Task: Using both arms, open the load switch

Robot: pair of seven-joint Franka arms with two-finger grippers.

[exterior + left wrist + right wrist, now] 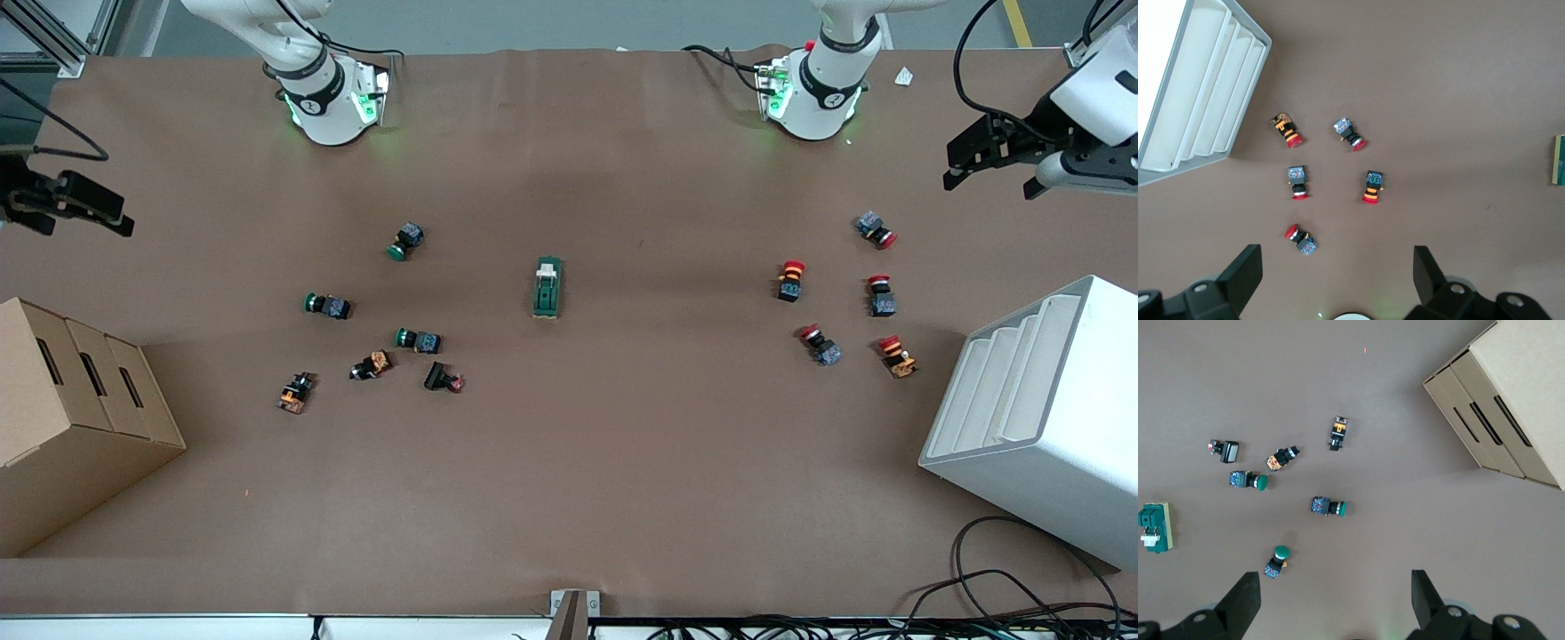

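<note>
Hands (987, 164) (67, 209) apart (one load switch (548, 288))

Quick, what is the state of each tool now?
Left tool: open, holding nothing, above the table's edge.
Right tool: open, holding nothing, also waiting.

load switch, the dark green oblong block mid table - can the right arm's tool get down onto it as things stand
Probably yes. The dark green oblong load switch lies alone on bare brown table, the green-capped push buttons well apart from it. The right tool hangs open toward the right arm's end, with nothing standing between.
</note>
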